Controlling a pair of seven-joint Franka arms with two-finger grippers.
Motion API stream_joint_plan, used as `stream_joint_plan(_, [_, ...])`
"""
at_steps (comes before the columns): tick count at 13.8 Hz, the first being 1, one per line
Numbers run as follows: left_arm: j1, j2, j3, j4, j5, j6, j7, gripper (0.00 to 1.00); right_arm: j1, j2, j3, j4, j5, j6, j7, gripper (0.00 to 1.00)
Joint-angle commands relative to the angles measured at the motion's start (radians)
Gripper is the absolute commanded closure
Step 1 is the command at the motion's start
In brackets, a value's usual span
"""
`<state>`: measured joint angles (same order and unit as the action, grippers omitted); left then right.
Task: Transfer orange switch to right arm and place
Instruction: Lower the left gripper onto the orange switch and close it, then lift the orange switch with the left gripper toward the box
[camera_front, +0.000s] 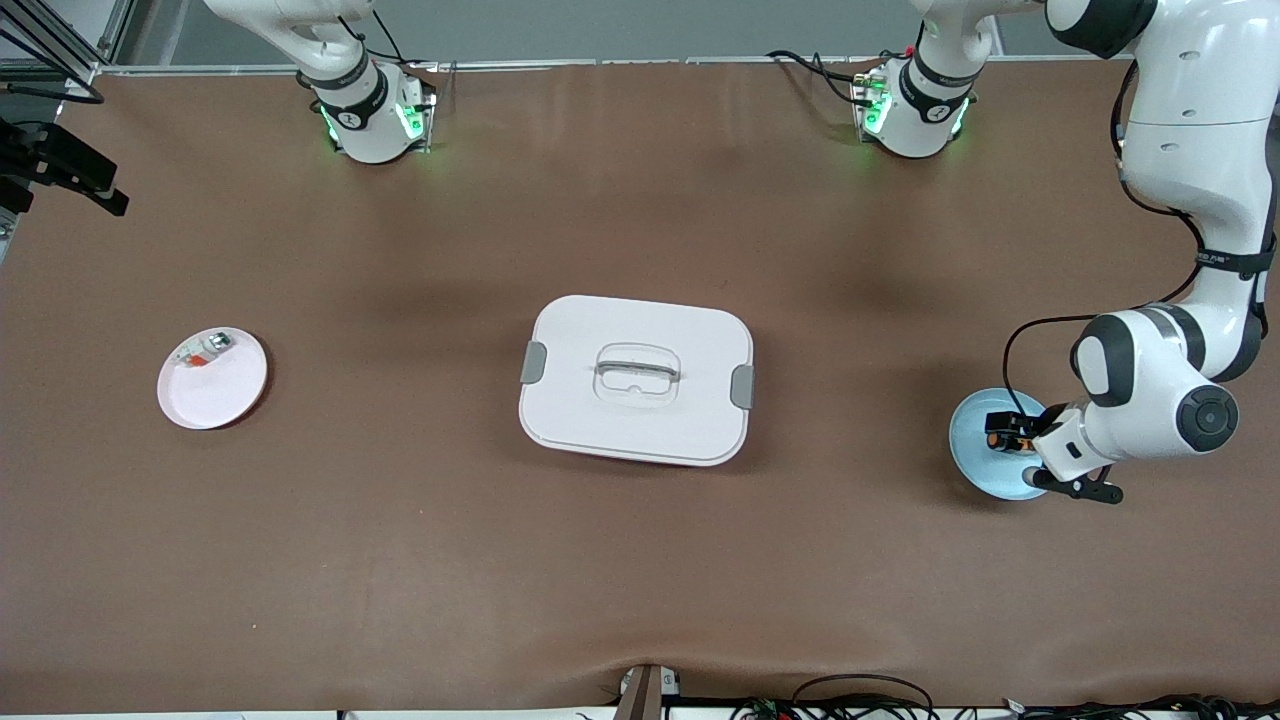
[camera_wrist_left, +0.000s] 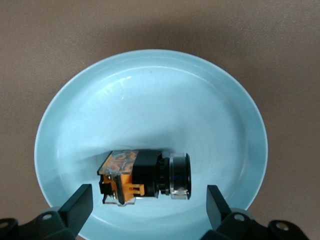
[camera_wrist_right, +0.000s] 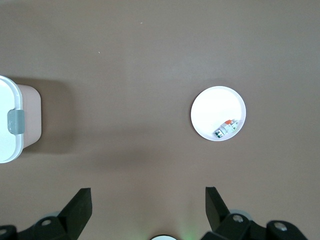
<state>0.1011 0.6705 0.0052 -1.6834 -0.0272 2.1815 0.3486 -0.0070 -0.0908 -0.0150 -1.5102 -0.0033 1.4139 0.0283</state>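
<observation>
Brown table (camera_front: 640, 560); white lidded box (camera_front: 636, 379) at centre. Pink plate (camera_front: 212, 378) toward the right arm's end holds a whitish clear small part (camera_front: 205, 350). Blue plate (camera_front: 995, 443) toward the left arm's end holds the orange switch (camera_wrist_left: 145, 176), lying on its side. Left gripper (camera_wrist_left: 150, 205) low over the blue plate, fingers spread wide on either side of the switch, not touching it. Right gripper (camera_wrist_right: 148, 209) waits high above the table, fingers wide apart, holding nothing.
</observation>
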Motion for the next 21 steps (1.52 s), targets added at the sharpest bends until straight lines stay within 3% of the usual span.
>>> stream_joint_plan(1, [0.008,0.015,-0.001,0.002,-0.020,0.033,0.006,0.00,0.002,-0.026,0.001,-0.024,0.009,0.008,0.013,0.00])
stream_joint_plan(14, [0.006,0.023,-0.001,-0.022,-0.025,0.081,-0.002,0.00,0.002,-0.026,0.001,-0.024,0.009,0.007,0.013,0.00])
stream_joint_plan(16, [0.005,0.023,-0.001,-0.024,-0.034,0.081,-0.026,0.31,0.002,-0.026,0.001,-0.024,0.008,0.007,0.013,0.00])
stream_joint_plan(18, [0.003,0.021,-0.001,-0.024,-0.034,0.081,-0.031,0.54,0.002,-0.026,0.001,-0.024,0.008,0.007,0.013,0.00])
stream_joint_plan(19, [0.002,0.021,-0.001,-0.024,-0.036,0.080,-0.031,0.61,0.002,-0.026,0.001,-0.024,0.008,0.008,0.013,0.00])
stream_joint_plan(21, [0.002,0.018,-0.001,-0.022,-0.036,0.078,-0.031,0.62,0.002,-0.026,0.001,-0.024,0.008,0.008,0.013,0.00])
